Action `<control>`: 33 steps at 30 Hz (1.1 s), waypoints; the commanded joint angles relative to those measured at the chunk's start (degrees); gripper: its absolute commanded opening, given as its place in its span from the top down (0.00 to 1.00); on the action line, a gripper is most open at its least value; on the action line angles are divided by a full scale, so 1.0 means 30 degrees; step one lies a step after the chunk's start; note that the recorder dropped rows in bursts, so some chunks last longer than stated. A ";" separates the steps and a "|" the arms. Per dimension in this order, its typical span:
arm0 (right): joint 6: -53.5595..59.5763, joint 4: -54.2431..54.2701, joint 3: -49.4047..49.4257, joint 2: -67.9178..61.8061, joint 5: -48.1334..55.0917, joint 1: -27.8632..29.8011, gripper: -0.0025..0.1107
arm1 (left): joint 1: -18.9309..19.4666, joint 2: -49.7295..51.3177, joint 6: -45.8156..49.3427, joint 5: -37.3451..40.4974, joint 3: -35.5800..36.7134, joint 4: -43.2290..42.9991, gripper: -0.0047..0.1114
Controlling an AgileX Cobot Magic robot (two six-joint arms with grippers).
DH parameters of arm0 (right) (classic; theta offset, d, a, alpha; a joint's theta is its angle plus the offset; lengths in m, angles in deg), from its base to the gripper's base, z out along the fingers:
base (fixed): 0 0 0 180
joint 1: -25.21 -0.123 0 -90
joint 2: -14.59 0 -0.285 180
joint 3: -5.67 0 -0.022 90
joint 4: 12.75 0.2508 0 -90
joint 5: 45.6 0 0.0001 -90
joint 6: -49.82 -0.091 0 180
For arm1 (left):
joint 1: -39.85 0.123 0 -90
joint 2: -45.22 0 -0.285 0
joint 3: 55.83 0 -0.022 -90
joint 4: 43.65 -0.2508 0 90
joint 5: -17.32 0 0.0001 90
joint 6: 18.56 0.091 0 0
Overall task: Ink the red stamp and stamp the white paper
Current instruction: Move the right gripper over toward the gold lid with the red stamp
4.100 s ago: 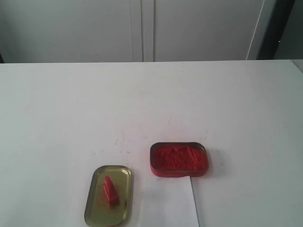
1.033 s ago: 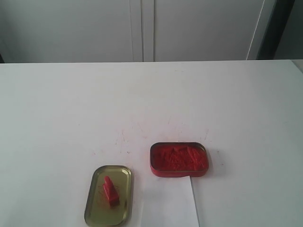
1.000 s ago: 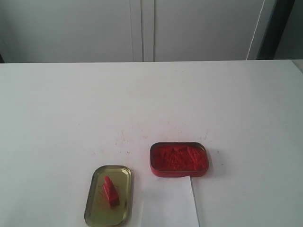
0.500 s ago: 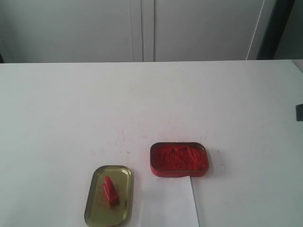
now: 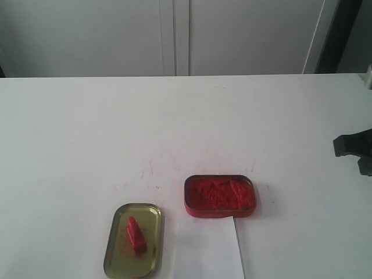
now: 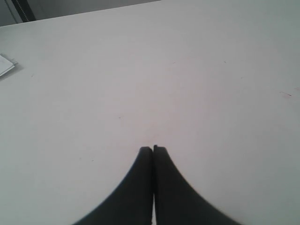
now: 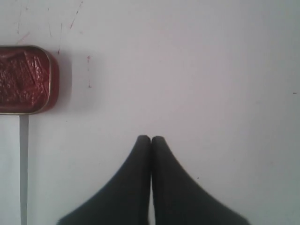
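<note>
Red stamp point(image 5: 135, 235) rests in the gold lid point(image 5: 116, 263), well apart from the right hand point(image 7: 151, 138), which is clenched with nothing in it at the far right edge of the exterior view. From that hand the stamp lies past the open tin of red ink paste point(image 5: 220, 195) and the white paper point(image 5: 206, 250), which touches one long side of the tin. Both sit between hand and stamp, so a reach from the right would cross over them. The stamp's long axis seems to run roughly along the lid's length, though whether it lies on its side is hard to tell. The left hand point(image 6: 153, 148) is likewise closed and empty over bare bench point(image 6: 211, 70). Neither stamp nor lid shows in its wrist view, so how near it is cannot be judged, yet the stamp sits on that arm's side of the scene.
</note>
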 commanded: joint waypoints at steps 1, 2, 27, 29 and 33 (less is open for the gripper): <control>0.0847 0.0653 -0.0896 -0.1495 0.1174 -0.0033 0.98 | 0.0068 -0.0066 0.0053 -0.0036 0.0062 0.0024 0.96; 0.0906 0.0759 -0.1084 -0.1830 0.1409 -0.0033 0.98 | 0.0068 -0.0066 0.0053 -0.0036 0.0062 0.0024 0.96; 0.0429 0.0858 -0.5009 -0.5403 0.4325 -0.4927 0.98 | 0.0068 -0.0066 0.0053 -0.0036 0.0062 0.0024 0.96; 0.0258 0.0858 -0.5209 -0.5845 0.4501 -0.5470 0.98 | 0.0068 -0.0066 0.0053 -0.0036 0.0062 0.0024 0.96; -0.0143 0.0858 -0.5737 -0.6724 0.4675 -0.6735 0.98 | 0.0068 -0.0066 0.0053 -0.0036 0.0062 0.0024 0.96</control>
